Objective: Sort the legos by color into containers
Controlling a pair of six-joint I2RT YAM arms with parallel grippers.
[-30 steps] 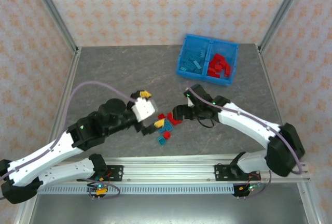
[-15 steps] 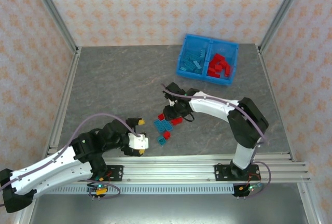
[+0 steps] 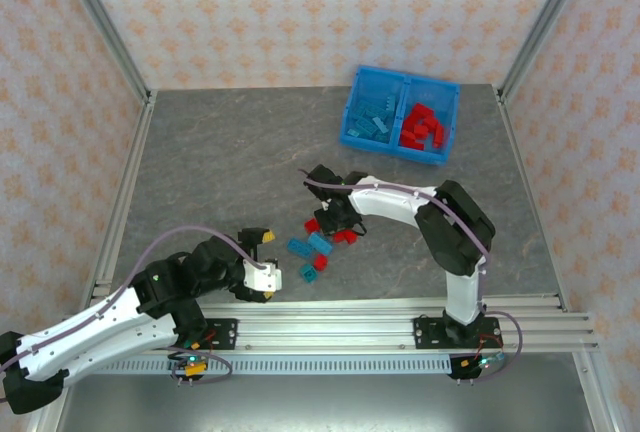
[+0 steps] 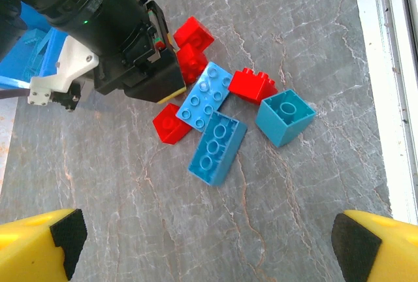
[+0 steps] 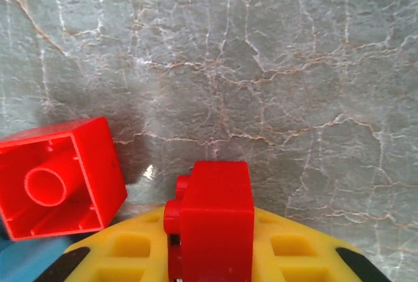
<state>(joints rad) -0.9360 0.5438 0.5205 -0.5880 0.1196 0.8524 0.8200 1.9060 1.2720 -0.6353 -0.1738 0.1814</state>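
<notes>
The right jaws are closing on a red brick (image 5: 212,220) between their yellow pads (image 5: 124,252) just above the desk (image 5: 261,66). Just left of it lies a second red brick (image 5: 59,177), hollow side up. In the left wrist view the right arm's black wrist (image 4: 124,40) sits low over the far end of the loose pile. Red bricks (image 4: 193,32) lie around it, and three light blue bricks (image 4: 217,147) lie just on the near side, two of them tipped hollow side up (image 4: 284,117).

The left jaws stand wide open and hold nothing. Their yellow fingertips (image 4: 39,243) frame bare desk short of the pile. From above, they hang near the desk's front edge, left of the pile and apart from it.

The blue bin (image 3: 390,150) sits well away at the far right of the desk. Blue legos (image 3: 372,120) lie in its left compartment and red legos (image 3: 422,127) in its right.
</notes>
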